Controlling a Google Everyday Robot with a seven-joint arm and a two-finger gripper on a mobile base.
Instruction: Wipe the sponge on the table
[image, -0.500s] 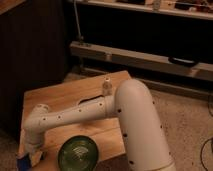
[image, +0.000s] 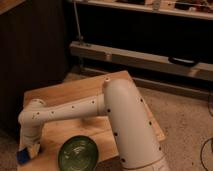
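Note:
The table (image: 75, 90) is a light brown plank top in the middle of the camera view. My white arm reaches across it from the lower right to its front left corner. There my gripper (image: 28, 149) points down, shut on the small bright blue sponge (image: 22, 158). The sponge rests against the tabletop right at the left front edge, and the gripper covers part of it.
A round dark green ribbed bowl (image: 77, 154) stands on the table just right of the gripper, near the front edge. A long pale shelf rail (image: 140, 59) runs behind the table. A dark panel (image: 30, 50) stands at the left, and speckled floor (image: 185, 115) lies at the right.
The forearm and gripper have shifted slightly to the left along the front edge with the sponge. The bowl has stayed where it was.

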